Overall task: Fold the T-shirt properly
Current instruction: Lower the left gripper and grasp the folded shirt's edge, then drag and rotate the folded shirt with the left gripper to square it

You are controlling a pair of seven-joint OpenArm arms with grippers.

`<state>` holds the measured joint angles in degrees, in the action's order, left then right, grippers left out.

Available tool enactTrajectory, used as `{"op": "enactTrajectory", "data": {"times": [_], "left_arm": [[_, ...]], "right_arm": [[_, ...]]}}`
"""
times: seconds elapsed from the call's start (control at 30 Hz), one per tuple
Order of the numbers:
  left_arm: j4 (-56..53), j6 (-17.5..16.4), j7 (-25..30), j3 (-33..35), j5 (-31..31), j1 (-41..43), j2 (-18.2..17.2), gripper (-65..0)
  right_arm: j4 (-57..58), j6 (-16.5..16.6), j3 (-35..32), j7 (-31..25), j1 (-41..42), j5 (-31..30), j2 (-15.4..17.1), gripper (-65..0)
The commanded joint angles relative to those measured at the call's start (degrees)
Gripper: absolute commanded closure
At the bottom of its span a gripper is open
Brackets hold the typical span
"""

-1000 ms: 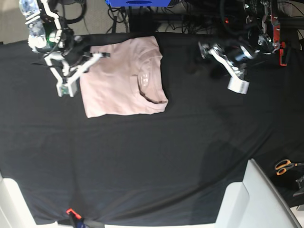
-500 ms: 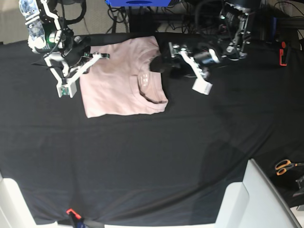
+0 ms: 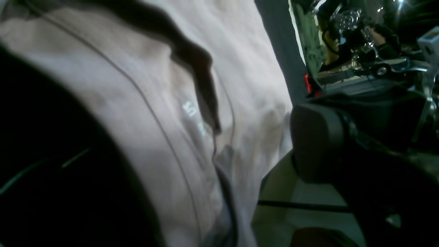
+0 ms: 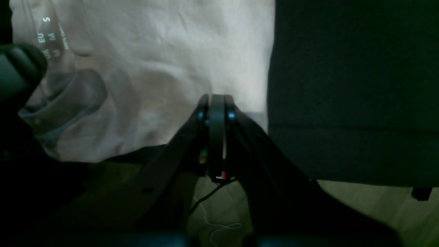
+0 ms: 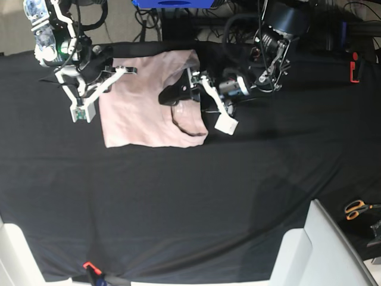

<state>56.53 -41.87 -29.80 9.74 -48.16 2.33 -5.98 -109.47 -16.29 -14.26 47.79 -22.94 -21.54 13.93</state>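
Scissors (image 5: 357, 209) lie at the base view's right edge, well apart from the T-shirt (image 5: 143, 113), and nothing else sits on the dark surface (image 5: 196, 202) between them. Beyond that bare stretch you find the T-shirt itself, a compact pink block near the surface's far edge, sleeves tucked in and neckline showing. Judging by that shape, most of the folding looks done; you probably have only a last fold or some tidying left. Over the T-shirt's neckline side hangs your left gripper (image 5: 169, 95), its jaws spread wide and pinching nothing. A second ago it was well off to the side of the T-shirt; it has since swung in over the collar. At the T-shirt's opposite edge sits your right gripper (image 4: 216, 103), jaws pressed together over the cloth, and it has not moved.
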Motion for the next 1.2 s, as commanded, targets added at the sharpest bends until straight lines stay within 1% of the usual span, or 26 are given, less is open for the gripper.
{"op": "enactTrajectory", "data": {"times": [0.0,0.03,0.1,0.17,0.23,0.3,0.33,0.43,0.47,0.53,0.6,0.73,0.83,0.9,1.0,1.07,1.17], "left_arm": [[-1.3,1.9,-1.7,0.3,3.5,-0.2,1.5,-61.2],[-1.5,1.9,-1.7,0.2,5.2,-0.4,2.4,-57.8],[-1.9,1.9,-1.7,0.1,8.7,-0.6,3.6,-48.7],[-1.9,1.9,-1.7,0.0,10.5,-0.6,4.1,-37.4],[-1.9,1.9,-1.7,0.0,10.4,-0.6,4.2,-22.9],[-1.7,1.9,-1.7,-0.1,10.3,-0.8,4.2,-5.3],[-1.6,1.9,-1.8,-0.1,10.3,-0.9,4.0,0.0],[-1.2,1.9,-2.2,-0.1,10.3,-1.1,2.9,0.0],[-0.9,1.9,-3.1,-0.1,10.3,-1.1,2.6,0.0],[1.0,1.9,-6.4,-0.1,10.3,-1.1,1.7,0.0],[5.4,3.9,-9.5,0.3,10.4,-0.8,0.3,0.0],[13.1,7.4,-16.0,0.4,10.8,-1.1,-3.6,0.0],[14.6,8.2,-19.4,1.9,10.8,-5.3,-6.7,0.0],[14.5,8.2,-21.7,6.0,10.8,-9.4,-9.1,0.0],[14.5,8.2,-23.9,15.8,10.8,-16.4,-11.6,0.0],[13.6,8.2,-24.7,23.5,11.2,-21.4,-12.2,0.0],[9.1,8.1,-24.7,33.6,14.3,-27.8,-11.9,0.0]], "right_arm": [[-0.8,0.2,1.2,-0.9,-0.2,0.1,0.5,0.0],[-0.8,0.2,2.0,-1.0,-0.7,0.1,0.5,0.0],[-0.8,0.2,4.2,-1.0,-0.9,0.1,0.5,0.0],[-0.8,0.3,6.5,-1.2,-1.5,0.0,0.5,0.0],[-0.8,0.3,8.8,-2.6,-2.3,0.0,0.5,0.0],[-0.8,0.3,11.1,-4.2,-3.4,0.0,0.5,0.0],[-0.8,0.9,12.0,-4.8,-3.7,0.0,0.5,0.0],[-0.7,5.3,14.7,-5.1,-4.1,0.0,0.3,0.0],[-0.7,6.1,15.8,-5.1,-4.3,0.0,0.1,0.0],[-0.7,6.5,16.9,-5.1,-4.3,0.0,0.0,0.0],[-0.7,6.5,17.5,-5.1,-4.3,0.0,0.0,0.0],[-0.7,6.5,17.3,-5.2,-4.3,0.0,0.0,0.0],[-0.7,6.6,17.3,-5.2,-4.3,0.0,-1.6,0.0],[-0.7,6.6,17.0,-5.1,-4.3,0.0,-2.3,0.0],[-0.7,6.6,16.9,-5.0,-4.2,0.0,-2.5,0.0],[-0.7,6.6,16.9,-5.0,-4.1,0.0,-2.5,0.0],[-0.7,6.6,16.9,-4.9,-4.1,0.0,-3.3,0.0]]}}
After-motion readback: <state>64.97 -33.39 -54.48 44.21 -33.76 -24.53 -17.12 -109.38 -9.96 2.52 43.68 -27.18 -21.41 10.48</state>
